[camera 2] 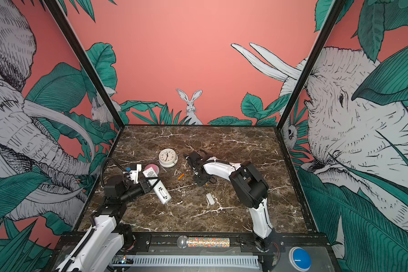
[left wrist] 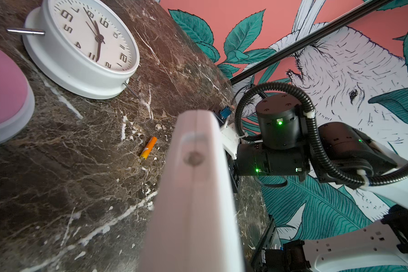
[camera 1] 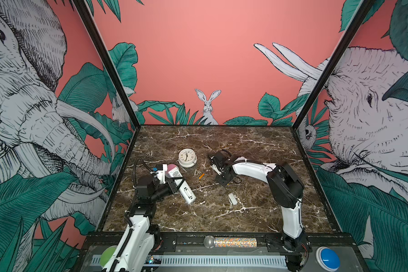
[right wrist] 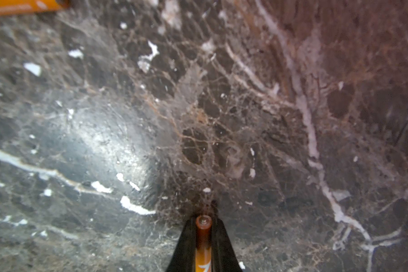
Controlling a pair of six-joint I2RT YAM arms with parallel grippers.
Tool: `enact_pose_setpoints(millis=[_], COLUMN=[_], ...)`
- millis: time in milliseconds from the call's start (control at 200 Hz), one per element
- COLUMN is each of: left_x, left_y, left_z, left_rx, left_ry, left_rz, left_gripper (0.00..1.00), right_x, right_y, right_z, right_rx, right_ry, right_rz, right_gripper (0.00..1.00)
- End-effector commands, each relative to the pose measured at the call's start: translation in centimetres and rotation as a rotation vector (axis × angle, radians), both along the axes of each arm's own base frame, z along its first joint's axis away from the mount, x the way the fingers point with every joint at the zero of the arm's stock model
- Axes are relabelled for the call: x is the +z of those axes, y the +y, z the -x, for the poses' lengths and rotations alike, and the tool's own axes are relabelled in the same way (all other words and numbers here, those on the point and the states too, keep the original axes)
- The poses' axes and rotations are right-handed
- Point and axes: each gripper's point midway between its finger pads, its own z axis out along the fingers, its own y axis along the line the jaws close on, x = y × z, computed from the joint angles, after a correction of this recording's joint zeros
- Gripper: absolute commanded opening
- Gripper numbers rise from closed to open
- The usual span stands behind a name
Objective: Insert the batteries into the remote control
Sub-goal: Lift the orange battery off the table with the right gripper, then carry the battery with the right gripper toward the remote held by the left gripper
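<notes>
A dark brown veined marble tabletop (camera 1: 222, 146) carries everything. The left gripper (camera 1: 177, 180) is clamped across the long white plastic remote control (camera 1: 187, 193), whose back faces up, near a round white clock (camera 1: 187, 157). A small pale grey rectangular plate (camera 1: 233, 199) lies apart from them. The right gripper (right wrist: 203, 223) pinches one slim orange battery (right wrist: 203, 249) just above the marble. The second orange battery (camera 1: 201, 176) lies loose between remote control and right gripper.

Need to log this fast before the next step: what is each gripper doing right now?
Left gripper: closed, holding the remote control.
Right gripper: closed on a battery.
</notes>
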Motion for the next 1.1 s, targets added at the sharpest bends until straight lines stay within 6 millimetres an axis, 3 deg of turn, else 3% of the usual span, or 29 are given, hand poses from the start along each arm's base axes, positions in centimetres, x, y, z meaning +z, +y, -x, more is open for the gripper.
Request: enact_pose_setpoints(millis=[0, 210, 370, 390, 595, 610, 775, 1095], left_x=[0.8, 0.8, 1.4, 1.6, 2.5, 2.7, 3.6, 4.7], left_y=[-0.2, -0.9, -2.0, -2.0, -3.0, -3.0, -3.6, -4.1], left_z=[-0.1, -0.2, -0.5, -0.5, -1.2, -1.2, -1.4, -1.6], left_rx=[-0.012, -0.021, -0.027, -0.026, -0.022, -0.021, -0.019, -0.003], left_ry=[-0.041, -0.048, -0.074, -0.077, -0.094, -0.097, -0.116, -0.142], left_rz=[0.008, -0.001, -0.014, -0.013, 0.024, 0.028, 0.046, 0.076], left_gripper=[0.00, 0.00, 0.00, 0.00, 0.00, 0.00, 0.00, 0.00], right_x=[0.5, 3.6, 7.2, 6.8, 10.2, 11.6, 14.9, 19.6], right_y=[-0.4, 0.9, 2.6, 2.2, 3.3, 3.4, 4.3, 5.8], right_z=[0.0, 0.2, 1.0, 1.6, 3.4, 3.7, 5.2, 8.1], right_rx=[0.001, 0.036, 0.089, 0.091, 0.140, 0.145, 0.173, 0.193], right_ry=[0.007, -0.049, -0.149, -0.140, -0.251, -0.280, -0.368, -0.446], right_rz=[0.009, -0.096, -0.214, -0.210, -0.340, -0.373, -0.490, -0.740], right_gripper=[0.09, 0.06, 0.05, 0.05, 0.04, 0.04, 0.03, 0.03])
